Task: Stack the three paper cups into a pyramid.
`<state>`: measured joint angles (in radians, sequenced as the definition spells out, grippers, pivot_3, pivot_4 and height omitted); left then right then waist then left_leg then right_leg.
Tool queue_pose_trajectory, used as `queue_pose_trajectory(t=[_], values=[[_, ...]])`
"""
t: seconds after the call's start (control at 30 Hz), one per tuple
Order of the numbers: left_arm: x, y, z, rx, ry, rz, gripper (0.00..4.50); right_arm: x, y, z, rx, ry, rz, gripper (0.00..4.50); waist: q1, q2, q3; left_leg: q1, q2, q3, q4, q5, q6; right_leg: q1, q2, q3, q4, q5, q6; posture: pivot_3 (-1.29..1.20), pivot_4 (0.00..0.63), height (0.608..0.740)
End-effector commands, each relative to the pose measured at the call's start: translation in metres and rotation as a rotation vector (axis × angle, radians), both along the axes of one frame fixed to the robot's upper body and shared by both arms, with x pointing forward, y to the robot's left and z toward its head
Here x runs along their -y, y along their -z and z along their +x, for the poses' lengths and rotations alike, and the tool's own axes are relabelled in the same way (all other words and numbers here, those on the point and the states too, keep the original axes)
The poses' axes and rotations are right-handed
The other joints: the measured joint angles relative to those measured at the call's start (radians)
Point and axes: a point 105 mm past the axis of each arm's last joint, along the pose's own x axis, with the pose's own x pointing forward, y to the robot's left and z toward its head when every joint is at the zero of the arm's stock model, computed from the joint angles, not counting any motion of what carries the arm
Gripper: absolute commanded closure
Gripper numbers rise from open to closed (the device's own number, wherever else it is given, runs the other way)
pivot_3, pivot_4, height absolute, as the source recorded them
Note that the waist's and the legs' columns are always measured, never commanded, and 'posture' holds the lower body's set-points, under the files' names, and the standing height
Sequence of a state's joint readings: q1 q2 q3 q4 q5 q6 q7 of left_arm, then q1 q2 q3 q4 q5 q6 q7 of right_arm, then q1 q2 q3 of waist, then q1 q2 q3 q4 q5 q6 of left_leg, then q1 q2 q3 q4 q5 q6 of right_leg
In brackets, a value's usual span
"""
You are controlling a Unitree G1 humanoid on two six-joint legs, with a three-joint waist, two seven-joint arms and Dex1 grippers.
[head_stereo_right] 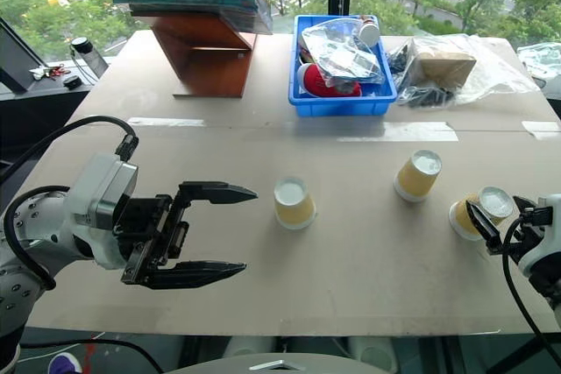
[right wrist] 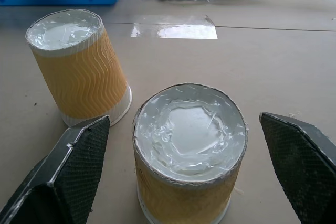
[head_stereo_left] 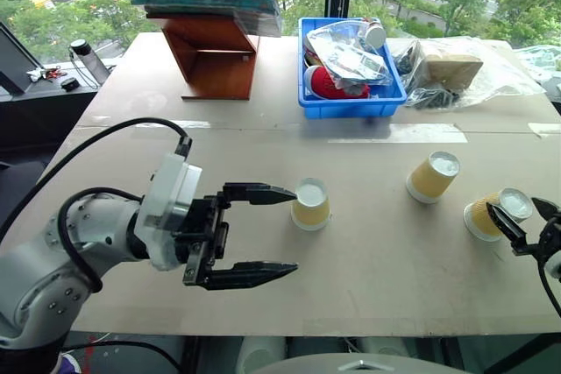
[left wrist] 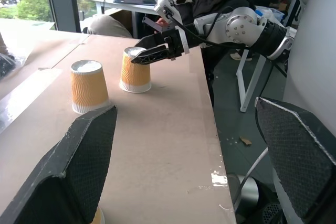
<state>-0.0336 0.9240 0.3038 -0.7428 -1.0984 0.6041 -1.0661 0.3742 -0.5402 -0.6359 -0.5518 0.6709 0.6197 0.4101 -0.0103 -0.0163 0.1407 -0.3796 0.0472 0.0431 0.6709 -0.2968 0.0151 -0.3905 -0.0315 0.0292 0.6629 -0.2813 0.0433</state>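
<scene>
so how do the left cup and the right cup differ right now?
The left cup stands alone mid-table, clear of the open left hand; the right cup sits near the table's right edge, framed between the open right hand's fingers. Both stand upside down, ungripped, mustard-yellow with white bases.

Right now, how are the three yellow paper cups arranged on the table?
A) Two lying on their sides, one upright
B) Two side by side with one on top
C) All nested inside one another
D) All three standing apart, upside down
D: the left cup, the middle cup and the right cup each stand alone on the table, white bases up, none stacked.
</scene>
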Motion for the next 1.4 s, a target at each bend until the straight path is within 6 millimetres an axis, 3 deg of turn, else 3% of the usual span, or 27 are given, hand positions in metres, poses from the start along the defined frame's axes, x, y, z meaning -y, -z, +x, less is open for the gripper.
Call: queue_pose_trajectory(t=[0.03,0.1,0.2,0.5,0.6,0.73,0.87,1.0,1.2,1.27,1.4], values=[[-0.001,-0.002,-0.002,0.030,0.008,0.012,0.06,-0.002,-0.005,0.001,0.017,-0.013,-0.003,0.25,0.000,0.000,0.000,0.000,0.000,0.000,0.000,0.000,0.000,0.000,0.000,0.000,0.000,0.000,0.000,0.00,0.150,0.740],[-0.002,-0.002,-0.002,0.030,0.008,0.012,0.00,-0.003,-0.004,0.002,0.015,-0.015,-0.002,0.75,0.000,0.000,0.000,0.000,0.000,0.000,0.000,0.000,0.000,0.000,0.000,0.000,0.000,0.000,0.000,0.00,0.150,0.740],[-0.004,-0.003,-0.001,0.031,0.006,0.014,0.00,-0.002,-0.004,0.002,0.012,-0.011,-0.008,2.06,0.000,0.000,0.000,0.000,0.000,0.000,0.000,0.000,0.000,0.000,0.000,0.000,0.000,0.000,0.000,0.00,0.150,0.740],[-0.008,-0.004,0.003,0.034,-0.041,0.000,0.00,-0.004,-0.004,-0.006,0.006,-0.032,-0.054,2.06,0.000,0.000,0.000,0.000,0.000,0.000,0.000,0.000,0.000,0.000,0.000,0.000,0.000,0.000,0.000,0.00,0.150,0.740],[-0.013,-0.005,0.006,0.052,-0.078,0.000,0.00,-0.026,-0.015,-0.022,-0.001,-0.173,-0.028,2.06,0.006,0.002,0.001,0.000,0.000,0.000,0.000,0.000,0.000,0.000,0.000,0.000,0.000,0.000,0.000,0.00,0.150,0.740],[-0.029,-0.001,0.012,0.046,-0.168,-0.031,0.00,-0.085,-0.036,-0.042,-0.006,-0.482,0.011,2.06,-0.002,0.005,0.003,0.000,0.001,-0.001,-0.001,0.000,0.000,0.000,0.000,0.000,0.000,0.000,0.000,0.00,0.150,0.740],[-0.047,0.005,0.016,0.003,-0.194,-0.015,0.00,-0.122,-0.047,-0.025,0.045,-0.604,-0.031,2.06,-0.018,-0.004,0.005,0.002,0.003,0.001,-0.001,0.000,0.000,0.000,0.003,0.002,0.001,0.000,0.000,0.00,0.150,0.740],[-0.053,0.036,0.054,-0.057,-0.231,-0.003,0.00,-0.150,-0.048,0.003,0.075,-0.657,-0.103,2.06,0.001,-0.002,0.006,0.003,0.002,0.001,0.001,0.000,0.000,0.001,0.003,0.002,0.001,0.001,-0.001,0.00,0.150,0.740],[-0.052,0.056,0.073,-0.057,-0.214,0.035,0.00,-0.169,-0.045,0.029,0.071,-0.715,-0.154,2.06,0.009,-0.006,0.006,-0.009,-0.001,-0.002,0.002,0.001,-0.001,-0.008,0.002,0.002,0.000,0.001,0.000,0.00,0.150,0.740],[-0.053,0.059,0.074,-0.059,-0.215,0.034,0.00,-0.172,-0.040,0.030,0.054,-0.744,-0.173,2.06,0.007,-0.006,0.006,-0.020,-0.002,-0.003,0.002,0.003,-0.005,-0.018,0.001,0.002,0.000,0.001,0.001,0.00,0.150,0.740],[-0.057,0.063,0.070,-0.052,-0.216,0.037,0.00,-0.177,-0.031,0.027,0.016,-0.806,-0.174,2.06,0.002,-0.006,0.006,-0.022,-0.002,-0.004,0.002,0.003,-0.005,-0.019,0.000,0.002,-0.001,0.000,0.003,0.00,0.150,0.740]])
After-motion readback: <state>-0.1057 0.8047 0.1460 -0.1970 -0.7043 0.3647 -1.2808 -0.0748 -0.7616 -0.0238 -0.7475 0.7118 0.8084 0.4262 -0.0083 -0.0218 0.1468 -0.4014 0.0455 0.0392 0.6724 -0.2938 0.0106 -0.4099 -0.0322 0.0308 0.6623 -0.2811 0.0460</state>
